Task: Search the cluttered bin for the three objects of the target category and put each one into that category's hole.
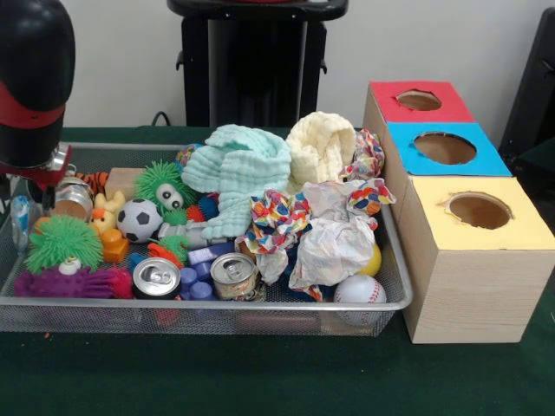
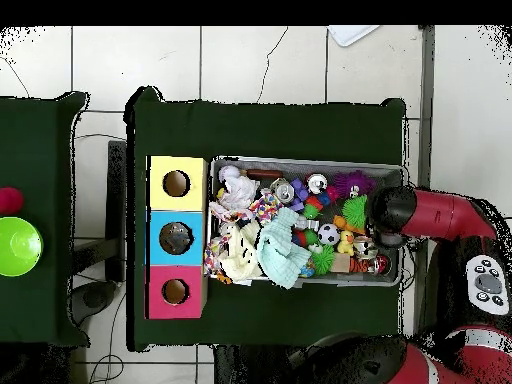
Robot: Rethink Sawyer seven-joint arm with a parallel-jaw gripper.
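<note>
A wire mesh bin point(image 1: 208, 303) holds a jumble of things. Near its front lie two open cans point(image 1: 157, 277) point(image 1: 234, 276), and a third can point(image 1: 73, 198) sits at the left. A soccer ball point(image 1: 139, 219), a baseball point(image 1: 359, 290) and a yellow ball point(image 1: 373, 260) are among them. Right of the bin stands a wooden box with a red hole point(image 1: 419, 100), a blue hole point(image 1: 445, 147) and a yellow hole point(image 1: 479, 210). My gripper point(image 1: 26, 204) hangs low over the bin's left end, beside the third can. In the overhead view the arm point(image 2: 392, 212) hides it.
Mint cloth point(image 1: 238, 169), cream cloth point(image 1: 321, 147), patterned fabric point(image 1: 277, 221) and crumpled paper point(image 1: 334, 234) pile up in the bin's middle and right. Green spiky balls point(image 1: 62, 241) point(image 1: 165, 186) and a purple toy point(image 1: 74, 282) crowd the left. A green bowl point(image 2: 18, 245) sits on a side table.
</note>
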